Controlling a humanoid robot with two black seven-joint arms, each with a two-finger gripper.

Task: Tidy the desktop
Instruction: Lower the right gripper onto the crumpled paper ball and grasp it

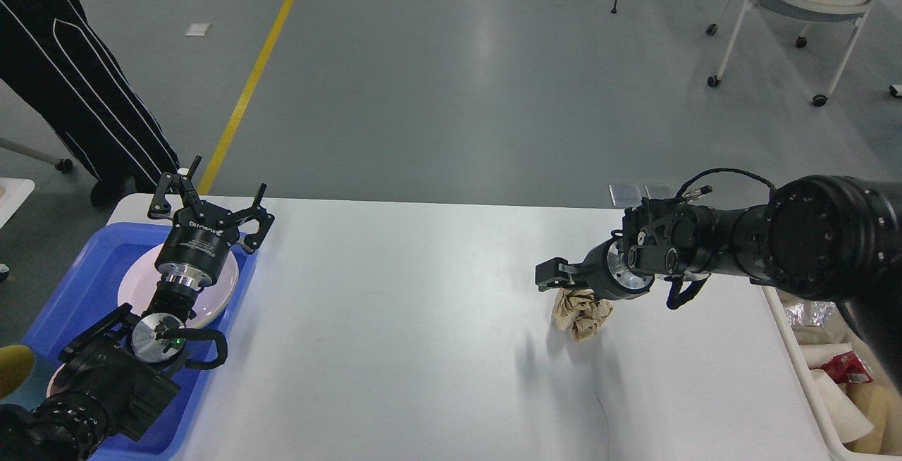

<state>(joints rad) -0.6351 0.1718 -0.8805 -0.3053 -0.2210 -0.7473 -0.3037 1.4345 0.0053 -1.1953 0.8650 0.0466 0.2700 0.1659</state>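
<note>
Reaching across desktop (394, 306), right hand (557, 281) open above crumpled paper (581, 313); left hand (211, 200) spread wide.

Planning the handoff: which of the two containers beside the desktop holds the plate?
The blue tray at the desktop's left end, under the open left gripper, holds the white plate. The off-white bin at the right holds scrap.

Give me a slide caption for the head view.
Open left gripper above white plate in blue plastic tray; right gripper over crumpled brown paper on white desktop.
</note>
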